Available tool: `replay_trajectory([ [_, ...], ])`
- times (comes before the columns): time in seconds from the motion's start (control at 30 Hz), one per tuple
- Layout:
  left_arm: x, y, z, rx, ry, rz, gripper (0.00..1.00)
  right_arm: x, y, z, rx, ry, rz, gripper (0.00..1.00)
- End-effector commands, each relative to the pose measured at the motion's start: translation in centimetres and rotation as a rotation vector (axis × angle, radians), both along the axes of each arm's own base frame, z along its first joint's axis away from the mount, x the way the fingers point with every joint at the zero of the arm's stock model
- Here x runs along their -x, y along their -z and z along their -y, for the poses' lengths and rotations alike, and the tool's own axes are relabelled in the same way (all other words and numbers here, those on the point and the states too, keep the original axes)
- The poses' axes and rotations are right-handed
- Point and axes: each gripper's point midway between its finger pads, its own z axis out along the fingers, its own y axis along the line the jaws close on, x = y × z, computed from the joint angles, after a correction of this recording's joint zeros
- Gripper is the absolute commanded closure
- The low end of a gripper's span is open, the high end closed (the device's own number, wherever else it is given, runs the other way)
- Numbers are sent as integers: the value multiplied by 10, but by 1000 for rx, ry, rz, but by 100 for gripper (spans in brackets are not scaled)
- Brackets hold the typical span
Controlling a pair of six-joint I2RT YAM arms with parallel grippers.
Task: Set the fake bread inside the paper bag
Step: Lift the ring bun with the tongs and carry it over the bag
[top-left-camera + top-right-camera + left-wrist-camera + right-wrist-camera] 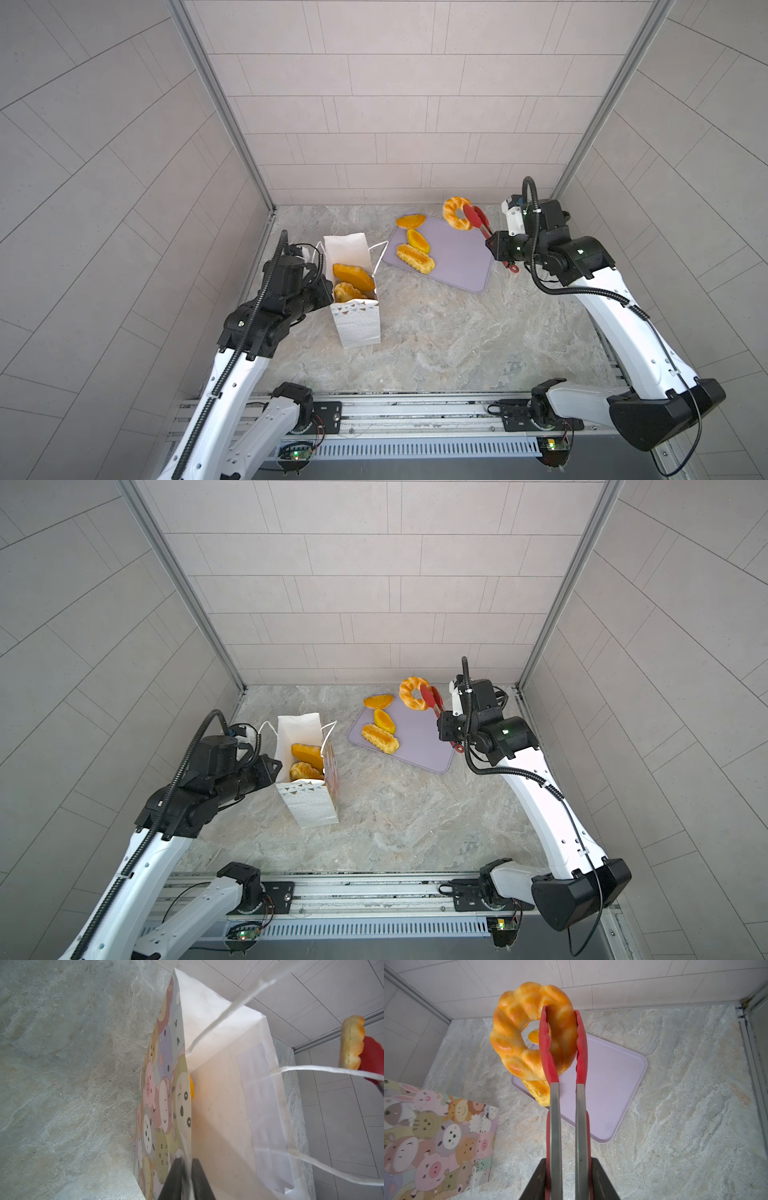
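Step in hand: the carry. My right pincer (568, 1162) is clamped on the tongs (555, 1122). Their red tips pinch one side of the ring (512, 1028), which is lifted clear above the far edge of the tray (461, 257).

My left pincer (186, 1167) is nipped tight on the rim of the bag (358, 324), holding the mouth open. The bag stands upright on the counter (436, 345), well left of the tray. Two buns (353, 277) lie inside; three rolls (415, 258) lie on the tray.

Next move, as I judge it: swing the ring left over the bag mouth, clear of the cord handle, then ease the tongs open.

Ring: golden, twisted, glossy, hanging on edge. The grip is off-centre, so it may swing.
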Motion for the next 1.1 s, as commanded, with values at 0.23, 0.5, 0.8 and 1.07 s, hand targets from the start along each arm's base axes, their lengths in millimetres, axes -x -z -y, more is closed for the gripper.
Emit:
replay_trajectory([
  [0.23,0,-8,-1,5,-8,30,86,30,-69,-50,-61,-153,144,68],
  [0.5,2,-7,-2,5,-10,27,86,49,-96,-94,-38,-280,205,68],
  [0.8,2,-9,-2,7,-11,32,86,63,-107,-133,4,-384,229,68],
  [1.07,4,-8,-2,7,-12,31,86,74,-103,-170,100,-473,235,68],
])
